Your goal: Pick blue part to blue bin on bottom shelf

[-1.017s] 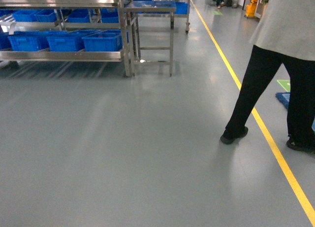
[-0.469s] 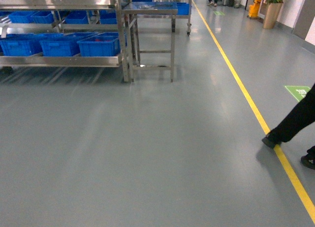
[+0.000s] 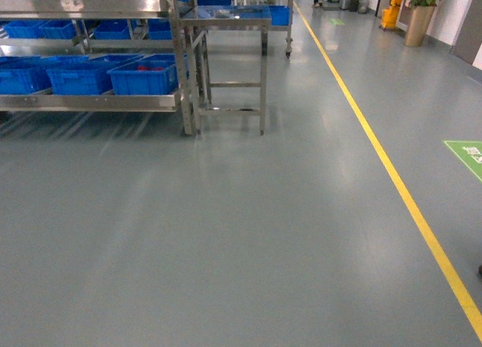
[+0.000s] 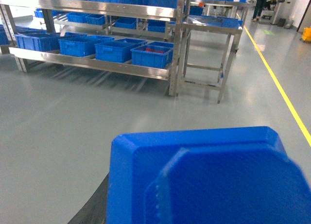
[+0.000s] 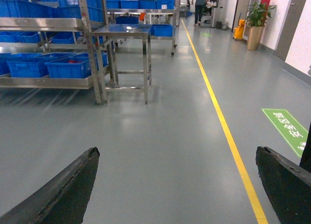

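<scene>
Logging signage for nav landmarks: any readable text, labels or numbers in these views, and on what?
Green floor marking right of the yellow line: white characters, too blurred to read; in the head view it is cut off at the edge.
Second green floor patch far down the aisle: too small to read.
Blue bins and steel rack: no labels can be made out.
Nothing legible.
</scene>
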You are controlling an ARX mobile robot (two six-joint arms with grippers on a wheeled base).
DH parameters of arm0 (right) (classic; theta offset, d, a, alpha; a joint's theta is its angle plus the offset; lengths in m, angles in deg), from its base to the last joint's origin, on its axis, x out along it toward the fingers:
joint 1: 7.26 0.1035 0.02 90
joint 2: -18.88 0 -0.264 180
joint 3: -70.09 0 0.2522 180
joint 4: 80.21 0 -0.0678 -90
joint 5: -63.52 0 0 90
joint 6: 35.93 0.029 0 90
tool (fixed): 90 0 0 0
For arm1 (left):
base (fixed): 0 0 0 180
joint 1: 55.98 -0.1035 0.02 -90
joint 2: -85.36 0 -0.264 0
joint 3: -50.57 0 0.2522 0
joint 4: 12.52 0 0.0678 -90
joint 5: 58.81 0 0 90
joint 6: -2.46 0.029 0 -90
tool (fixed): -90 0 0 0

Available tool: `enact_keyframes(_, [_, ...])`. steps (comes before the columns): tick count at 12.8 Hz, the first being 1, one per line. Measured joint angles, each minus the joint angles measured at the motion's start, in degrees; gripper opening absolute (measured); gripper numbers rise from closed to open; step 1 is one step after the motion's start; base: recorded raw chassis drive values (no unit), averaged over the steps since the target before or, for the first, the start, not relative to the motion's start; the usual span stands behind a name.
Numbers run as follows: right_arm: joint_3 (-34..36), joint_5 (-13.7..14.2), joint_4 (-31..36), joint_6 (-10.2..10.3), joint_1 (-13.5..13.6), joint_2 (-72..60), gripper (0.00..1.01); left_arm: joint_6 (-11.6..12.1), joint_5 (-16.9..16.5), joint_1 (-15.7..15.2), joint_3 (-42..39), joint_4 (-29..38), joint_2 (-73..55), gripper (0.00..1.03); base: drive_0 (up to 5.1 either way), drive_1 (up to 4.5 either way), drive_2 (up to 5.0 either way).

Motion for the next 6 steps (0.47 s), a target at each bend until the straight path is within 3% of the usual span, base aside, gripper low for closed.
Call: enact_keyframes(6, [0.00, 0.02, -0.02, 0.00, 0.00, 0.00, 0.98, 0.00, 0.02, 0.00, 0.00, 0.13, -0.02, 0.43, 0.0, 4.22, -4.1])
